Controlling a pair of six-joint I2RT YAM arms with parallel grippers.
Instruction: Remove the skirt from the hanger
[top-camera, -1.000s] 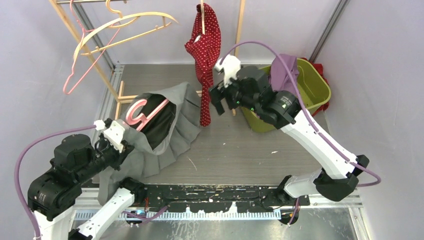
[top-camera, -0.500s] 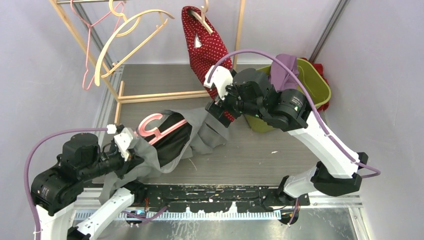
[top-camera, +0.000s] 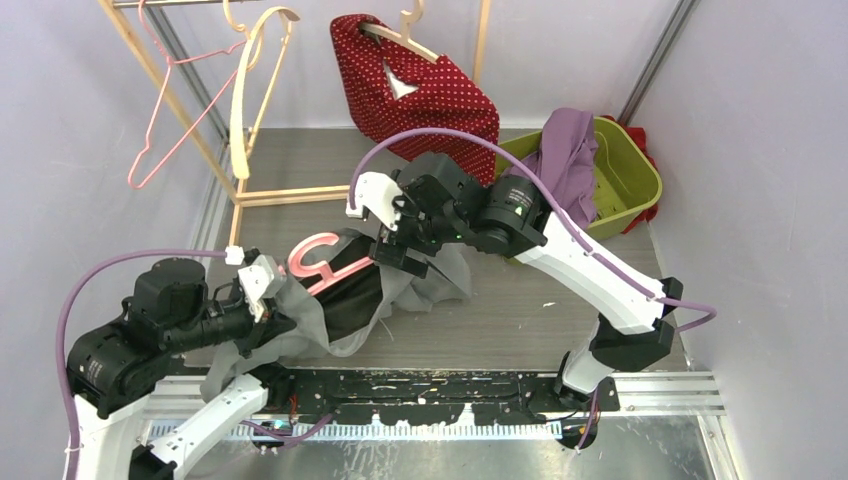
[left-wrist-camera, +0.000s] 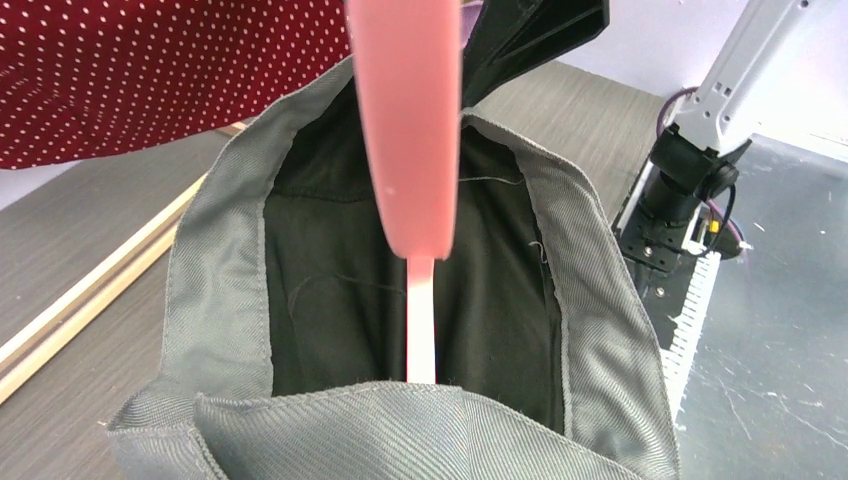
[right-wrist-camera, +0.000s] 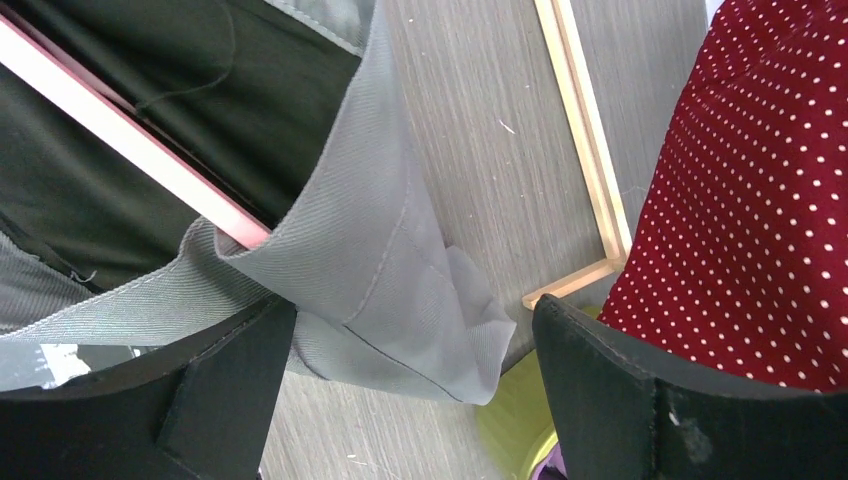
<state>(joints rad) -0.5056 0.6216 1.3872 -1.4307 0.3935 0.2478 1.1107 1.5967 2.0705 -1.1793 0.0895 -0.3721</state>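
Observation:
A grey skirt (top-camera: 420, 285) with black lining is held up well over the table, still on its pink hanger (top-camera: 318, 262). My left gripper (top-camera: 268, 303) is shut on the skirt's near left edge, its fingers buried in the cloth. In the left wrist view the hanger (left-wrist-camera: 405, 130) runs down into the open waistband (left-wrist-camera: 225, 290), and no fingers show. My right gripper (top-camera: 393, 240) stands open at the skirt's right end. In the right wrist view a grey fold (right-wrist-camera: 385, 270) hangs between its black fingers (right-wrist-camera: 225, 390), untouched, with the gripper (right-wrist-camera: 415, 385) wide apart.
A red dotted garment (top-camera: 415, 85) hangs on a wooden hanger at the back. A cream hanger (top-camera: 245, 95) and a pink wire hanger (top-camera: 160, 130) hang empty on the rack. Its wooden base (top-camera: 300, 192) lies behind the skirt. A green bin (top-camera: 630, 185) holds purple cloth (top-camera: 568, 150).
My right arm has swung left and down to the skirt's right end, still open. My left arm has drawn the skirt and hanger nearer. The red garment and empty hangers have swung round.

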